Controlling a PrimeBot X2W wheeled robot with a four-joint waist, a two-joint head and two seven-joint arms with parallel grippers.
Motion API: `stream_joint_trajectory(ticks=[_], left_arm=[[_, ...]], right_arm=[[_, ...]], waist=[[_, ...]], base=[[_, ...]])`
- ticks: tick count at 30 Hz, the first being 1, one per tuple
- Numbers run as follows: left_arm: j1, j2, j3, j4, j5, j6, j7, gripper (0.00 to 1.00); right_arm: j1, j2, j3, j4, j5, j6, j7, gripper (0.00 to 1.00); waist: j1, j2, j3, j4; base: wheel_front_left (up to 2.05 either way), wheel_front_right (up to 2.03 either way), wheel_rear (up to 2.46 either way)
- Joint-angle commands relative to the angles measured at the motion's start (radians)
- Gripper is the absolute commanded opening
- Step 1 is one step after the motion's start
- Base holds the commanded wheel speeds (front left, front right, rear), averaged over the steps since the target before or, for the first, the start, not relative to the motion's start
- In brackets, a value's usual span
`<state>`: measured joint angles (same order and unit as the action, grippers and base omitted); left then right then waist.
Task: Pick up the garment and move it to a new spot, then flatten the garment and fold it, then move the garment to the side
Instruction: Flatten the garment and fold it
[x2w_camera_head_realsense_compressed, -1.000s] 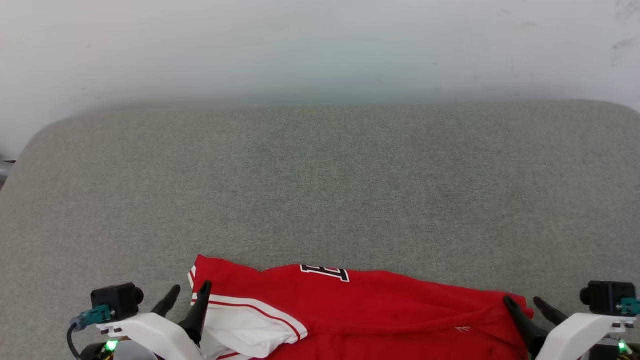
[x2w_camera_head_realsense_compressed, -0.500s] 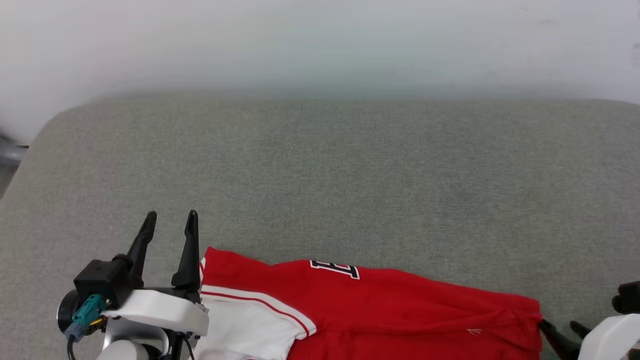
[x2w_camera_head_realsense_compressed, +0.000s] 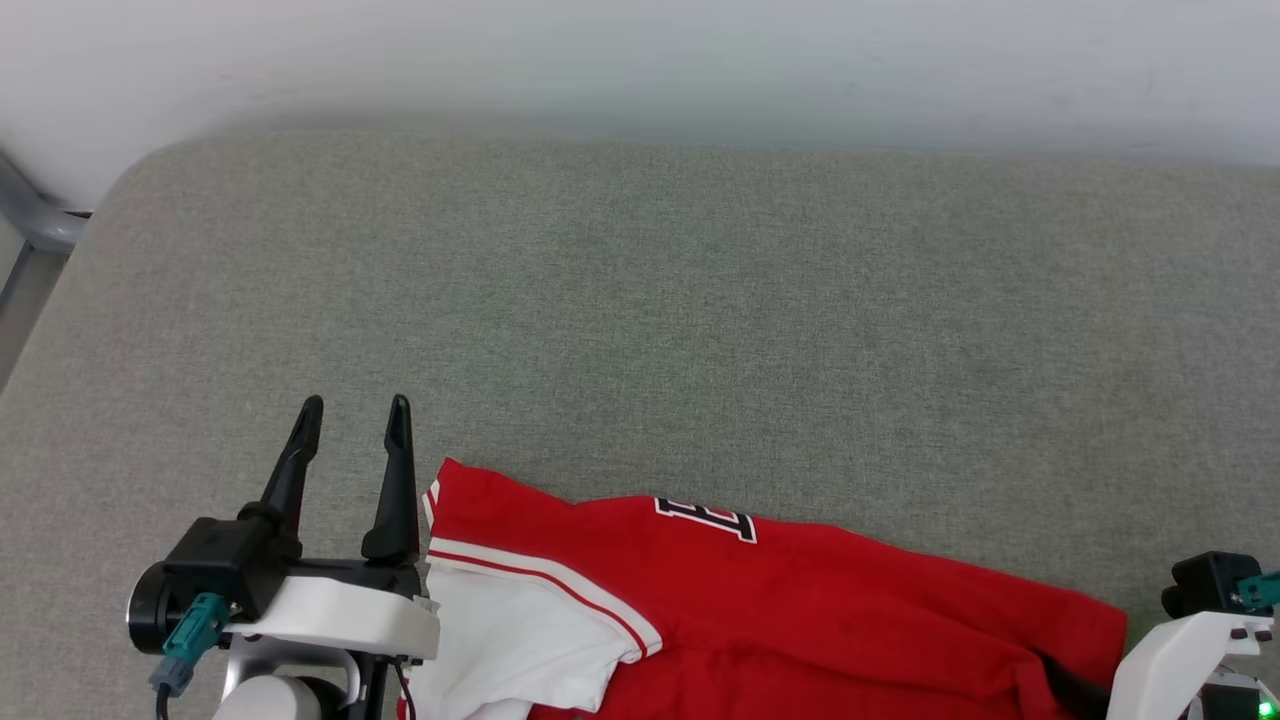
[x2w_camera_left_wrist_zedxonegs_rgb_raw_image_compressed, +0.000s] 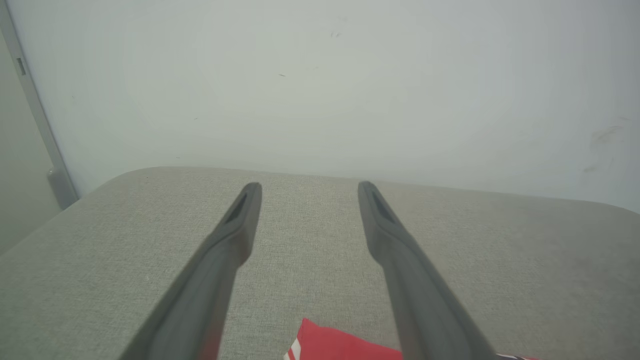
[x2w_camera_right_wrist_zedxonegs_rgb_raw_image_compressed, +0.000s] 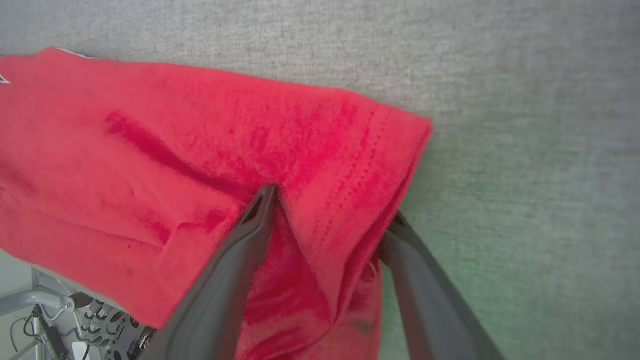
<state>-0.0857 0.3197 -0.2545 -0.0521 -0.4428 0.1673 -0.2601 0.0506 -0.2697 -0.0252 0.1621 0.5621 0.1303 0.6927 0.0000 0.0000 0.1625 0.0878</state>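
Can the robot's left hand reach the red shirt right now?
Probably yes. The left gripper is open and empty, right beside the jersey at its striped corner, with nothing but bare grey cushion between them.

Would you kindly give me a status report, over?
Left hand open, beside jersey corner. Right hand open, straddling its right edge. Nothing in the way on cushion.

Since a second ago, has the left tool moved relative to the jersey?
Yes. The left tool has advanced toward the wall: its fingertips, earlier short of the far-left corner of the jersey, now reach past it, open, beside the fabric.
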Motion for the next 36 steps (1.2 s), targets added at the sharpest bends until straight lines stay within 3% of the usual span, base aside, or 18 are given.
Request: stream_joint_trajectory(ticks=[1, 2, 17, 27, 30, 36], left_arm=[[0.009, -0.003, 0.000, 0.003, 0.007, -0.003, -0.007, 1.00], [0.009, -0.004, 0.003, 0.003, 0.013, -0.009, -0.007, 1.00], [0.067, 0.020, 0.000, 0.038, 0.037, -0.004, 0.015, 1.00], [0.090, 0.022, -0.006, 0.031, 0.034, 0.013, 0.022, 1.00], [0.094, 0.024, -0.009, 0.035, 0.038, 0.017, 0.021, 1.00], [0.090, 0.021, -0.016, 0.034, 0.041, 0.019, 0.020, 1.00]], right_arm=[[0.027, 0.033, 0.040, 0.042, 0.009, 0.000, 0.029, 0.27], [0.028, 0.036, 0.044, 0.043, 0.012, 0.001, 0.027, 0.00], [-0.058, -0.047, -0.010, -0.052, 0.023, 0.000, 0.001, 0.00], [-0.088, -0.098, -0.230, 0.004, 0.017, 0.000, 0.072, 0.00], [-0.090, -0.075, -0.289, 0.019, 0.029, 0.000, 0.106, 0.00], [-0.116, 0.085, -0.372, 0.013, 0.226, 0.000, 0.258, 0.00]], waist=[[0.0000, 0.0000, 0.001, 0.001], [0.0000, 0.0000, 0.001, 0.001], [0.0000, 0.0000, -0.105, -0.068], [0.0000, 0.0000, -0.136, -0.097], [0.0000, 0.0000, -0.142, -0.098], [0.0000, 0.0000, -0.148, -0.089]], base=[[0.00, 0.00, 0.00], [0.00, 0.00, 0.00], [0.00, 0.00, 0.00], [0.00, 0.00, 0.00], [0.00, 0.00, 0.00], [0.00, 0.00, 0.00]])
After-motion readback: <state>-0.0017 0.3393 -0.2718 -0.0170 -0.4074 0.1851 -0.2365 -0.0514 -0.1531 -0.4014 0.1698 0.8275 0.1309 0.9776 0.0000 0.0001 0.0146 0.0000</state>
